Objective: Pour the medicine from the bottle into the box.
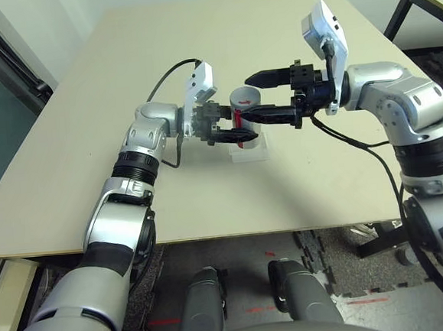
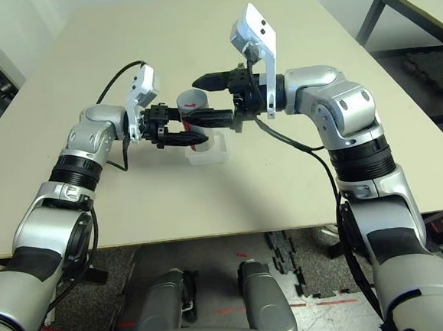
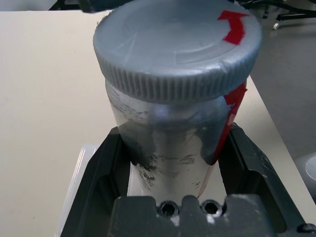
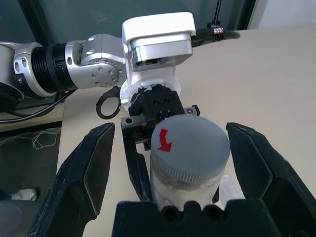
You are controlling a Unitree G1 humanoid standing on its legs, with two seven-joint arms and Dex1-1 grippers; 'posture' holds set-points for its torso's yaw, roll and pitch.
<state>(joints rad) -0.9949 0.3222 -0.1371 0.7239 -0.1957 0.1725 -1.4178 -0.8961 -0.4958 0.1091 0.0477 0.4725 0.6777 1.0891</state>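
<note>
Currently the left gripper point(image 2: 179, 136) is clamped on the body of the bottle point(image 1: 242, 118), held upright just above the box point(image 1: 249, 149) near the middle of the table point(image 1: 89, 145), and the right gripper point(image 4: 168, 158) is spread wide with one finger each side of the cap point(image 4: 190, 145). Bottle looks light, rigid and smooth-walled, so it could slip under twisting. I'd take the cap by its ribbed rim, since it's still on and nothing can pour yet.
</note>
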